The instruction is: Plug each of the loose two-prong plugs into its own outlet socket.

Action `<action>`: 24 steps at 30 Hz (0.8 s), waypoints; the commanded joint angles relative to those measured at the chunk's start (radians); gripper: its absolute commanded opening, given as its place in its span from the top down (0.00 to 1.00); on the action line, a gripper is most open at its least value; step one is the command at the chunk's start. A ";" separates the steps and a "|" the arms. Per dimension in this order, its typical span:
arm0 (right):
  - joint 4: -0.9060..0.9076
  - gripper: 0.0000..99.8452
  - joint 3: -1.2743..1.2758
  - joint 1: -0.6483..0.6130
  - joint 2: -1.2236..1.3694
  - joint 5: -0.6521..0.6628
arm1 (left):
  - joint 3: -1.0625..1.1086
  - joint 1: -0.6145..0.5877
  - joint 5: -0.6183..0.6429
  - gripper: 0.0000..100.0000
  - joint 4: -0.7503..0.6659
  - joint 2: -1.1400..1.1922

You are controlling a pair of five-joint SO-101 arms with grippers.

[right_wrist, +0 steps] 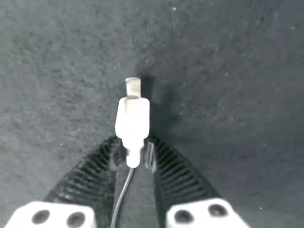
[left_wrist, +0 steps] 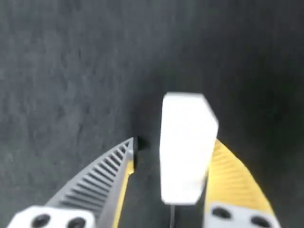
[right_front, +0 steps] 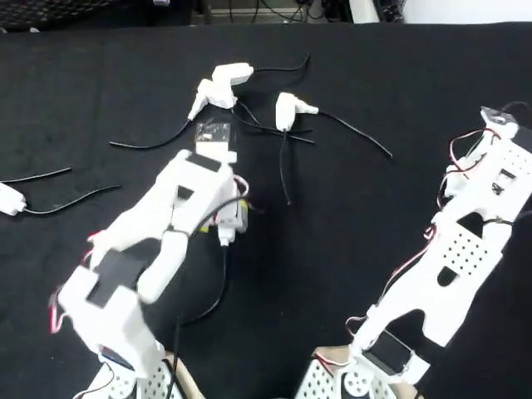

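In the left wrist view, a white socket block [left_wrist: 186, 147] with a thin cable stands between the fingers of my left gripper [left_wrist: 173, 143]. It rests against the yellow finger [left_wrist: 232, 175], while the white ribbed finger [left_wrist: 102, 178] stands apart from it, so the gripper is open. From above, that gripper [right_front: 231, 218] is at the table's middle left. My right gripper [right_wrist: 133, 148] is shut on the rear of a white one-prong plug [right_wrist: 132, 118], whose prong points away over the black cloth. In the high view that gripper [right_front: 499, 122] is at the far right.
Two white connector pieces [right_front: 219, 86] lie together at the back centre, another [right_front: 288, 108] lies to their right, and one [right_front: 10, 199] sits at the left edge. Loose black cables [right_front: 284, 170] trail from them over the black cloth [right_front: 357, 208].
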 commanded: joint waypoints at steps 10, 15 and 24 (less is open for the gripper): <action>0.015 0.99 0.102 -0.058 -0.001 -0.003 | 0.349 -0.091 -0.091 0.72 -0.195 -0.502; 0.015 0.99 0.110 -0.068 -0.002 -0.025 | 0.343 -0.186 -0.106 0.71 -0.190 -0.433; 0.015 0.99 0.113 -0.083 -0.002 -0.054 | 0.344 -0.317 -0.164 0.71 -0.189 -0.405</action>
